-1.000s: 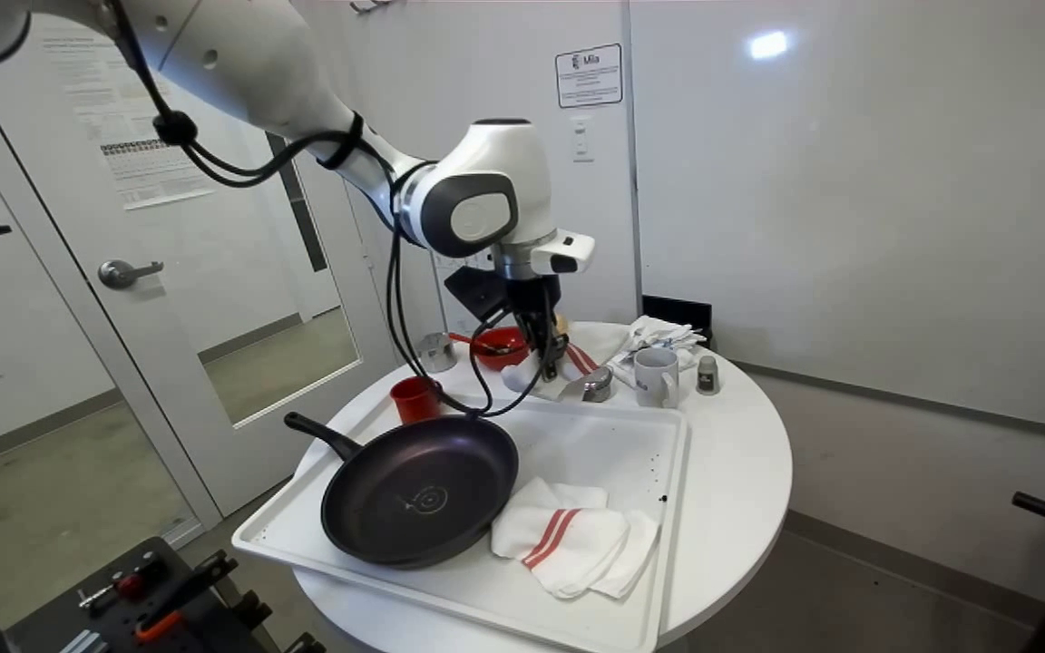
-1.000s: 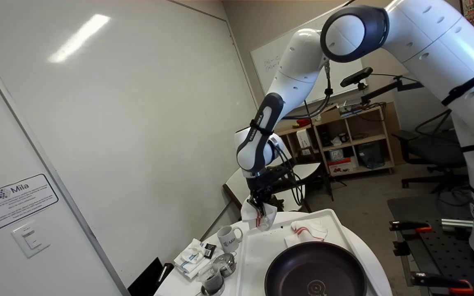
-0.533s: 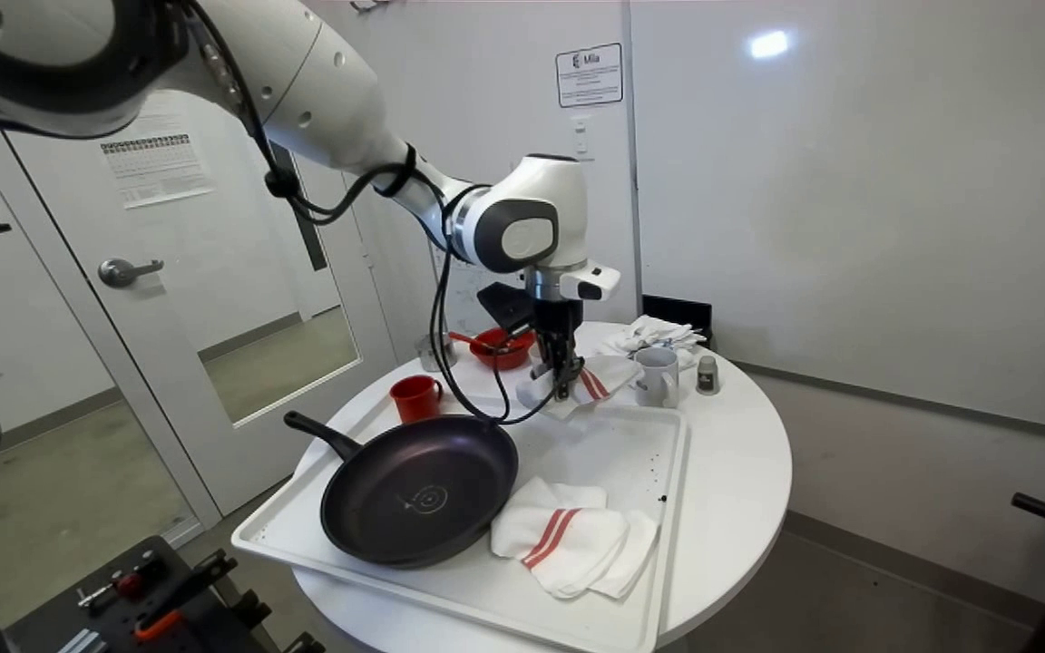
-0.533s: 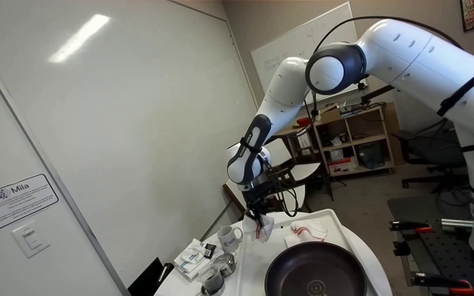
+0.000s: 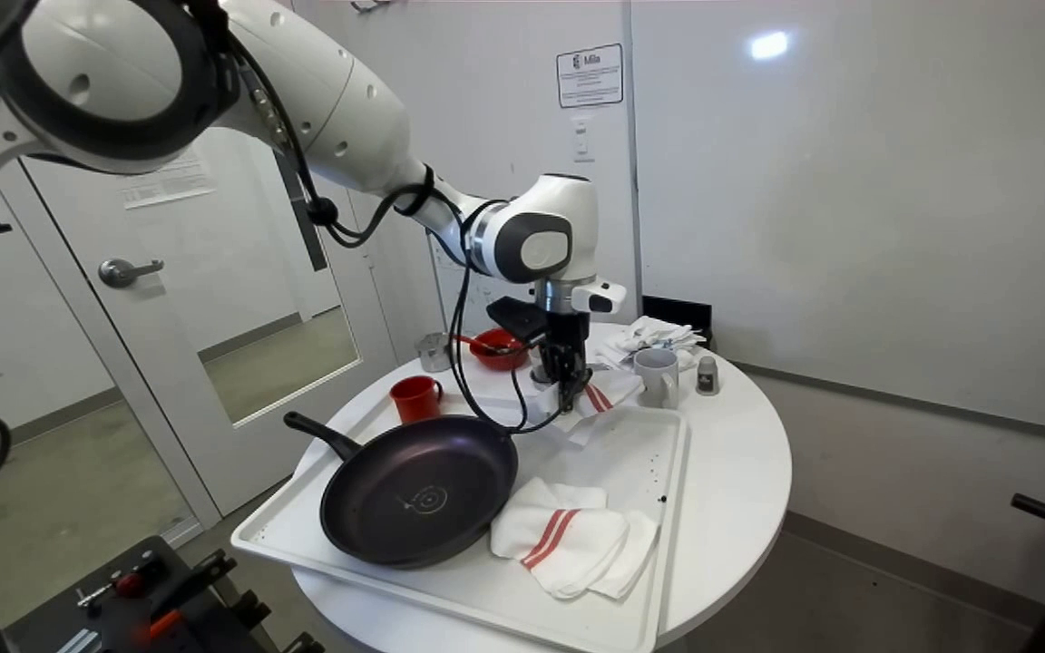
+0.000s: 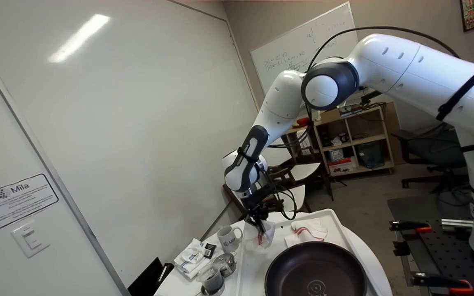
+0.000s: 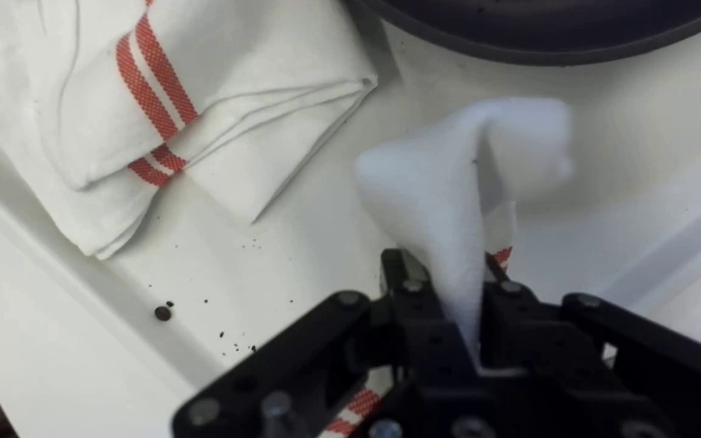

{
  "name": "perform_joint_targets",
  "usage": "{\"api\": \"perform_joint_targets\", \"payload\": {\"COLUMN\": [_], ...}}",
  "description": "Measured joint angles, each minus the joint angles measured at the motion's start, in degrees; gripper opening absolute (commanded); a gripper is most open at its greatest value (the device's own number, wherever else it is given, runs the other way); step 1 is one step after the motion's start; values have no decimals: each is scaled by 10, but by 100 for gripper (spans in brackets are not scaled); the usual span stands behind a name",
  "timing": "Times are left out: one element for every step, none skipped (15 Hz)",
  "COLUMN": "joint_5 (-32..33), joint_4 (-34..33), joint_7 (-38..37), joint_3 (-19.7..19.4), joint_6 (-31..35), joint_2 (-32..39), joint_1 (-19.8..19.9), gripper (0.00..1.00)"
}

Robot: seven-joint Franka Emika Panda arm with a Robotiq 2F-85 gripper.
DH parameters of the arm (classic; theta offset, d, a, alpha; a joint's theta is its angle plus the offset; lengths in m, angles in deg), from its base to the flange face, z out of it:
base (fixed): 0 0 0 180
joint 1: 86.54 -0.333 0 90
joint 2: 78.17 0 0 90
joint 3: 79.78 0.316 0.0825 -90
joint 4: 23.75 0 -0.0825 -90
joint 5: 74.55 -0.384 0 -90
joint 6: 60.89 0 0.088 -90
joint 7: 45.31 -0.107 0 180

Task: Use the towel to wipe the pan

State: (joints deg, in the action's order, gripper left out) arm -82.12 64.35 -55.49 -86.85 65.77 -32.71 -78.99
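My gripper [image 7: 446, 267] is shut on a white towel [image 7: 442, 182] with red stripes, bunched between its fingers. In the exterior views the gripper [image 5: 570, 399] and the held towel [image 6: 264, 237] hang over the tray's far edge, beside the mug; whether the towel touches the tray I cannot tell. The dark pan [image 5: 418, 490] lies on the white tray [image 5: 613, 449], apart from the held towel; its rim also shows in the wrist view [image 7: 545, 58]. A second folded towel [image 5: 568, 544] with red stripes lies on the tray next to the pan, also in the wrist view [image 7: 265, 121].
A red mug [image 5: 415, 399] stands behind the pan, with a red bowl [image 5: 500, 352] farther back. A white mug [image 6: 228, 239], a metal pot [image 6: 225, 265] and a glass cup [image 6: 211, 278] stand beside the tray. Dark crumbs [image 7: 162, 313] lie on the tray.
My gripper has moved down and toward the tray, carrying the towel with it. The pan and the folded towel have not moved.
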Motion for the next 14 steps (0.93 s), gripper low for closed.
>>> {"api": "perform_joint_targets", "payload": {"joint_5": [9, 19, 31, 44, 60, 76, 91, 107, 121, 134, 146, 158, 170, 180], "joint_4": [-1, -1, -1, 0, 1, 2, 3, 5, 6, 9, 14, 19, 26, 34], "joint_7": [11, 25, 40, 58, 77, 95, 113, 131, 149, 169, 189, 208, 228, 247], "joint_3": [0, -1, -1, -1, -1, -1, -1, -1, -1, 0, 2, 3, 5, 8], "joint_6": [-2, -4, -6, -7, -7, -7, -7, -6, -5, -3, 2, 7, 16, 25], "joint_2": [2, 3, 4, 4, 4, 4, 4, 4, 4, 4, 4, 4, 4, 4], "joint_1": [0, 0, 0, 0, 0, 0, 0, -1, -1, -1, -1, -2, -2, -2], "gripper": [10, 10, 10, 10, 10, 10, 10, 10, 10, 10, 10, 10, 10, 10]}}
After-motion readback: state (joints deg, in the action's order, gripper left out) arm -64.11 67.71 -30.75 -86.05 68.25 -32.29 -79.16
